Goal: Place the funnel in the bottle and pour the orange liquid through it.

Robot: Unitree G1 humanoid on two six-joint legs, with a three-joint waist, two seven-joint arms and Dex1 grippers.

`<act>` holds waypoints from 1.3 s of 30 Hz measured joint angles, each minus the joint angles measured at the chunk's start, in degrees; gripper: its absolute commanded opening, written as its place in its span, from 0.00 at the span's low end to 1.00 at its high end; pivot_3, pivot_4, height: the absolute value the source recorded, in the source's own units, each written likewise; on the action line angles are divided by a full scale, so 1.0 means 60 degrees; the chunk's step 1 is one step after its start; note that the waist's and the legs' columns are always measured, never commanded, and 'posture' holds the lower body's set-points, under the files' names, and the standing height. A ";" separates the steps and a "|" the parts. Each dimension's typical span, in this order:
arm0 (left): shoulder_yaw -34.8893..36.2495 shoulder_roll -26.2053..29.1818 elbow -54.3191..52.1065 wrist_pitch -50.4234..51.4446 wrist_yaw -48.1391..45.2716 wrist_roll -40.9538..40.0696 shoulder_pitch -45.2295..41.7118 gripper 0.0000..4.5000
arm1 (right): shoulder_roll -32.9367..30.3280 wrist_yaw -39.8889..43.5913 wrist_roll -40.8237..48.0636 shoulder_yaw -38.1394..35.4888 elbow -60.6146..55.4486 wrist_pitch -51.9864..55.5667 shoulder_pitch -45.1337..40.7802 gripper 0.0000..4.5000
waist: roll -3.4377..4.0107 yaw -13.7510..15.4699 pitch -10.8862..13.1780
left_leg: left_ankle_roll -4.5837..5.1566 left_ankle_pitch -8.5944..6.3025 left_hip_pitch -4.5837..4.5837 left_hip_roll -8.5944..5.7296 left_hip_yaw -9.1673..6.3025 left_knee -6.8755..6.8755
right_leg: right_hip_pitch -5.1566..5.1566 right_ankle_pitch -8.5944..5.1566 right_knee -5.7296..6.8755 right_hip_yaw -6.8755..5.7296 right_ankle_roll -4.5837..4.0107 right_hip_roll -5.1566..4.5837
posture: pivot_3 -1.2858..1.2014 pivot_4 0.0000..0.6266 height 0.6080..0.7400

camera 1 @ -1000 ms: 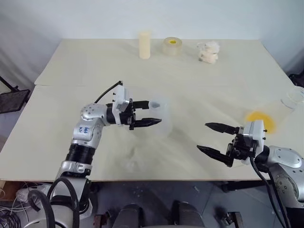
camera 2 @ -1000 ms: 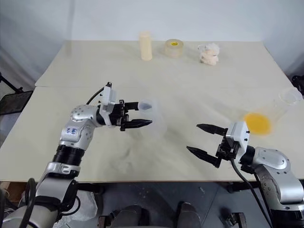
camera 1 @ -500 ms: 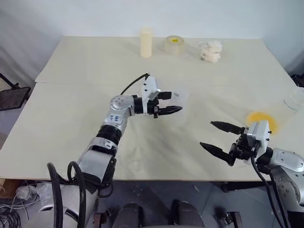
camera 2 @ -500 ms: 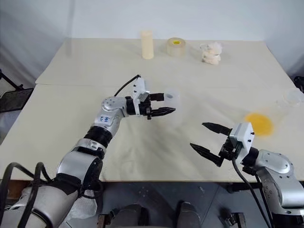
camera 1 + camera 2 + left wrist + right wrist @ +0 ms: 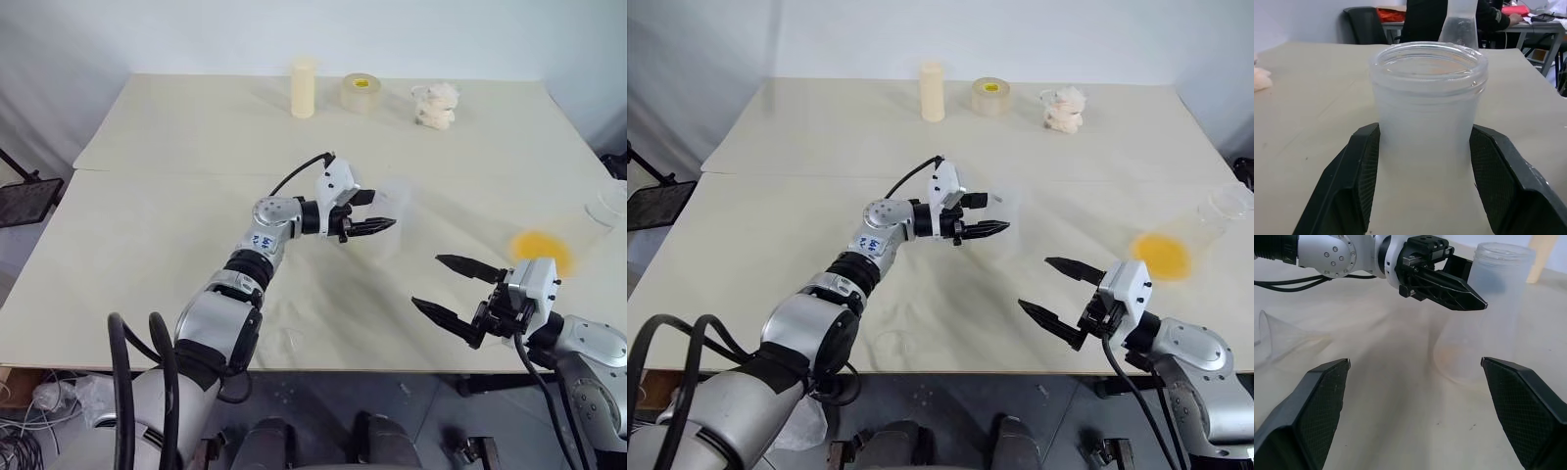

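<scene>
Table (image 5: 147, 225), cream, bears no legible writing. Bottle (image 5: 1427, 127), translucent and faint from overhead, stands upright mid-table, mouth up, neck clamped between the left gripper (image 5: 377, 211) fingers. Orange liquid (image 5: 537, 245) pools in a clear container, cut off at the right table edge. Right gripper (image 5: 453, 288) hovers near the front edge, jaws wide, empty. Funnel (image 5: 1283, 340) lies on its side, partly cropped.

The left tool (image 5: 375, 211) has carried the bottle (image 5: 397, 211) rightward across the table (image 5: 147, 225).
</scene>
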 measured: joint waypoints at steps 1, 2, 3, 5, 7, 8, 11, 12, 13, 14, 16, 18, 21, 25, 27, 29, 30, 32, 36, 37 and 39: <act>0.0000 -0.0001 0.0002 0.0000 -0.0035 0.0026 -0.0001 0.83 | 0.0000 -0.0021 -0.0001 0.0000 0.0000 -0.0003 0.0000 1.00 | 0.0000 -0.0005 0.0000 | 0.0000 0.0000 0.0000 0.0000 0.0000 0.0000 | 0.0000 0.0000 0.0000 0.0000 0.0000 0.0000 | 0.52 0.24 1.00; 0.0000 -0.0001 0.0009 0.0001 -0.0065 0.0058 0.0000 0.90 | 0.0000 -0.0035 -0.0003 0.0000 0.0000 -0.0012 0.0001 1.00 | 0.0000 -0.0007 0.0000 | 0.0000 0.0000 0.0000 0.0001 0.0000 0.0000 | 0.0000 0.0000 0.0001 -0.0001 0.0000 0.0000 | 0.52 0.24 1.00; -0.0001 0.0004 0.0009 0.0008 -0.0116 0.0090 -0.0001 0.97 | 0.0003 -0.0048 -0.0007 0.0000 0.0000 -0.0035 0.0004 1.00 | 0.0000 -0.0006 0.0000 | 0.0000 0.0000 0.0000 0.0000 0.0000 0.0001 | 0.0000 0.0000 0.0001 0.0000 0.0000 0.0000 | 0.52 0.24 1.00; -0.0002 0.0068 -0.0003 0.0060 -0.0282 0.0119 0.0001 0.99 | 0.0008 -0.0070 -0.0009 0.0000 0.0000 -0.0106 0.0015 1.00 | 0.0000 -0.0006 0.0000 | 0.0000 0.0000 0.0000 0.0000 0.0001 0.0005 | 0.0000 0.0000 0.0002 0.0000 0.0000 0.0000 | 0.52 0.24 1.00; -0.0001 0.0198 -0.0077 0.0153 -0.0513 0.0122 0.0001 0.99 | 0.0009 -0.0080 -0.0011 0.0000 0.0000 -0.0145 0.0017 1.00 | 0.0000 -0.0007 0.0000 | 0.0000 0.0000 0.0000 0.0001 0.0000 0.0007 | 0.0000 0.0000 0.0003 0.0000 0.0000 0.0000 | 0.52 0.24 1.00; -0.0001 0.0293 -0.0121 0.0196 -0.0650 0.0122 0.0003 0.99 | 0.0009 -0.0079 -0.0012 0.0000 0.0000 -0.0152 0.0014 1.00 | 0.0000 -0.0009 0.0000 | 0.0000 0.0000 0.0000 0.0001 0.0000 0.0008 | 0.0000 0.0000 0.0004 0.0000 0.0000 0.0000 | 0.52 0.24 1.00; 0.0059 0.0570 -0.0279 0.0468 -0.0966 0.0105 0.0014 0.99 | 0.0009 -0.0066 -0.0014 0.0000 0.0007 -0.0163 -0.0029 1.00 | 0.0000 -0.0011 0.0000 | 0.0000 0.0000 -0.0001 0.0001 -0.0001 0.0013 | 0.0000 0.0000 0.0008 0.0000 0.0000 0.0000 | 0.52 0.24 1.00; 0.0076 0.0668 -0.0393 0.0588 -0.1084 0.0104 0.0032 0.99 | 0.0009 -0.0055 -0.0017 0.0001 0.0012 -0.0173 -0.0079 1.00 | 0.0000 -0.0012 0.0000 | 0.0000 0.0000 -0.0001 0.0001 -0.0002 0.0015 | 0.0000 0.0000 0.0008 0.0000 0.0000 0.0000 | 0.52 0.24 1.00; 0.0080 0.0745 -0.0497 0.0664 -0.1168 0.0104 0.0046 0.99 | 0.0009 -0.0041 -0.0020 0.0000 0.0022 -0.0182 -0.0119 1.00 | 0.0000 -0.0011 0.0000 | 0.0000 0.0000 -0.0002 0.0001 -0.0002 0.0016 | 0.0000 0.0000 0.0008 0.0000 0.0000 0.0000 | 0.52 0.24 1.00; 0.0083 0.0837 -0.0592 0.0730 -0.1250 0.0104 0.0061 0.99 | 0.0009 -0.0019 -0.0039 0.0002 0.0050 -0.0190 -0.0184 1.00 | 0.0001 -0.0011 0.0000 | 0.0000 0.0000 -0.0002 0.0001 -0.0004 0.0017 | 0.0001 0.0000 0.0010 0.0000 0.0000 0.0000 | 0.52 0.24 1.00; 0.0086 0.0976 -0.0819 0.0878 -0.1394 0.0103 0.0153 0.99 | 0.0009 0.0019 -0.0093 0.0011 0.0106 -0.0198 -0.0311 1.00 | 0.0000 -0.0013 0.0000 | 0.0000 -0.0001 -0.0002 0.0001 -0.0005 0.0017 | 0.0001 0.0000 0.0010 0.0000 0.0000 0.0000 | 0.52 0.24 1.00; 0.0088 0.1175 -0.1117 0.1083 -0.1589 0.0100 0.0315 0.99 | 0.0009 0.0057 -0.0121 0.0014 0.0147 -0.0209 -0.0392 1.00 | 0.0001 -0.0025 0.0000 | 0.0000 -0.0001 -0.0001 0.0003 -0.0006 0.0017 | 0.0000 0.0000 0.0013 0.0000 0.0000 0.0001 | 0.52 0.24 1.00; 0.0144 0.1655 -0.1870 0.1451 -0.1913 -0.0033 0.0671 0.99 | 0.0008 0.0145 -0.0131 0.0023 0.0263 -0.0214 -0.0456 1.00 | 0.0001 -0.0047 0.0000 | 0.0000 -0.0001 -0.0001 0.0004 -0.0005 0.0017 | -0.0001 0.0000 0.0014 0.0002 0.0000 0.0000 | 0.52 0.24 1.00; 0.0620 0.3165 -0.3863 0.2439 -0.2945 -0.0793 0.1683 0.99 | -0.0041 0.0351 -0.0133 0.0021 0.0416 -0.0207 -0.0489 1.00 | 0.0002 -0.0132 0.0000 | -0.0002 -0.0002 0.0010 0.0016 -0.0024 0.0013 | -0.0011 0.0000 0.0037 0.0005 -0.0001 0.0003 | 0.52 0.24 1.00; 0.0880 0.3782 -0.4680 0.2773 -0.3259 -0.1191 0.2177 0.99 | -0.0062 0.0427 -0.0132 0.0026 0.0455 -0.0182 -0.0496 1.00 | 0.0002 -0.0142 0.0000 | -0.0003 -0.0002 0.0010 0.0016 -0.0040 0.0018 | -0.0011 -0.0001 0.0044 0.0006 -0.0001 0.0002 | 0.52 0.24 1.00; 0.1033 0.4275 -0.5756 0.3361 -0.3467 -0.1538 0.2876 0.99 | -0.0079 0.0509 -0.0130 0.0048 0.0479 -0.0165 -0.0588 1.00 | 0.0003 -0.0084 0.0000 | -0.0002 -0.0003 0.0010 0.0013 -0.0054 0.0030 | -0.0005 0.0000 0.0047 0.0013 0.0000 -0.0003 | 0.52 0.24 1.00; 0.1075 0.4556 -0.6309 0.3664 -0.3557 -0.1707 0.3344 0.99 | -0.0087 0.0546 -0.0129 0.0066 0.0496 -0.0159 -0.0663 1.00 | 0.0003 -0.0071 0.0000 | 0.0000 -0.0004 0.0010 0.0014 -0.0065 0.0034 | -0.0003 0.0000 0.0048 0.0020 0.0000 -0.0004 | 0.52 0.24 1.00; 0.1286 0.5093 -0.7518 0.4217 -0.3733 -0.2111 0.4550 0.99 | -0.0122 0.0644 -0.0124 0.0069 0.0592 -0.0152 -0.0779 1.00 | 0.0003 -0.0074 0.0000 | 0.0002 -0.0007 0.0013 0.0021 -0.0090 0.0035 | -0.0003 0.0000 0.0050 0.0029 0.0000 -0.0007 | 0.52 0.24 1.00; 0.1899 0.5763 -0.9424 0.5177 -0.3577 -0.2904 0.6483 0.99 | -0.0207 0.0918 -0.0125 0.0115 0.0886 -0.0125 -0.0978 1.00 | 0.0002 -0.0041 0.0000 | 0.0002 -0.0007 0.0006 0.0042 -0.0125 0.0049 | 0.0005 0.0000 0.0056 0.0034 0.0000 -0.0009 | 0.52 0.24 1.00; 0.2128 0.5992 -0.9917 0.5381 -0.3499 -0.3122 0.7003 0.99 | -0.0231 0.1002 -0.0118 0.0118 0.0916 -0.0120 -0.1056 1.00 | 0.0002 -0.0055 0.0000 | 0.0001 -0.0008 0.0012 0.0044 -0.0124 0.0048 | 0.0008 0.0000 0.0059 0.0039 0.0000 -0.0010 | 0.52 0.24 1.00; 0.2534 0.6390 -1.0573 0.5576 -0.3438 -0.3379 0.7867 0.99 | -0.0265 0.1124 -0.0112 0.0114 0.1036 -0.0099 -0.1187 1.00 | 0.0003 -0.0069 0.0000 | -0.0001 -0.0009 0.0016 0.0046 -0.0123 0.0045 | 0.0008 0.0000 0.0060 0.0040 -0.0001 -0.0009 | 0.52 0.24 1.00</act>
